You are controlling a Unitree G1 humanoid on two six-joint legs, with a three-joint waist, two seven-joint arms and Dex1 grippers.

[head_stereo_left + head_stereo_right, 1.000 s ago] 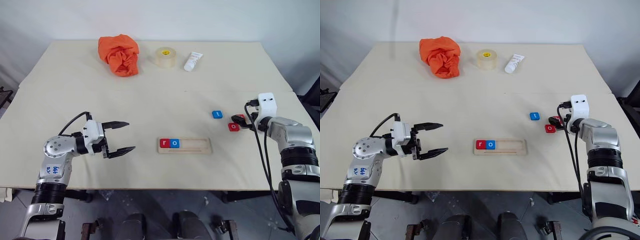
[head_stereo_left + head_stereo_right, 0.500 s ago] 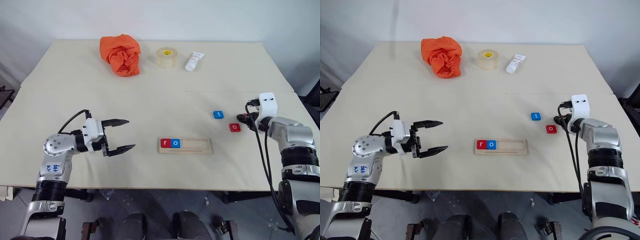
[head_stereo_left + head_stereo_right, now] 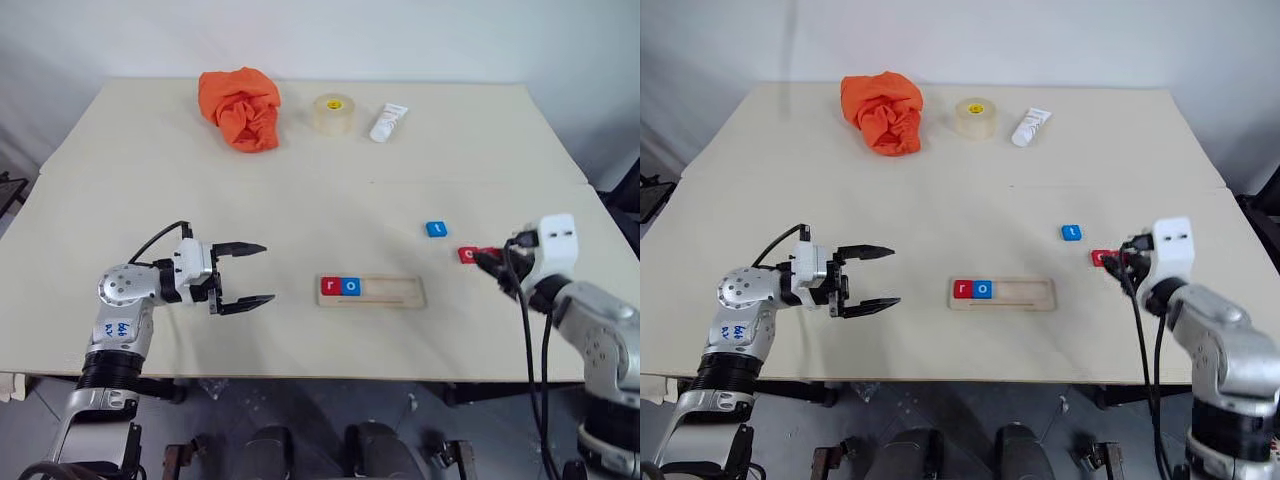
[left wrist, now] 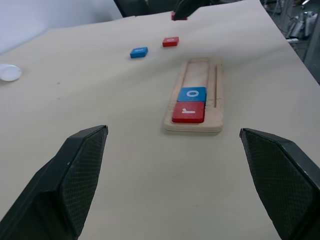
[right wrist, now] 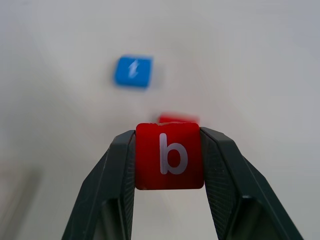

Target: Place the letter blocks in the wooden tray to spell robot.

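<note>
- Over on the left, the left gripper (image 3: 252, 273) hangs above the table (image 3: 300, 190) with its two black fingers spread wide and nothing between them, pointing toward the tray.
- At the far side of the table lie an orange cloth (image 3: 240, 107), a roll of tape (image 3: 332, 114) and a small white tube (image 3: 386, 122), in that order.
- Near the front edge, about the middle, sits the wooden tray (image 3: 371, 291). A red r block (image 3: 330, 286) and a blue o block (image 3: 350, 287) fill its left end, touching each other; the other slots are bare.
- Right of the tray and farther back, the blue t block (image 3: 436, 229) lies flat on the table.
- Just beside it toward the right, a red block (image 3: 468, 255) rests on the table close to the gripper tips; its letter can't be read.
- The right gripper (image 5: 169, 155) pinches the red b block (image 5: 169, 155) between its fingers, lifted off the table.
</note>
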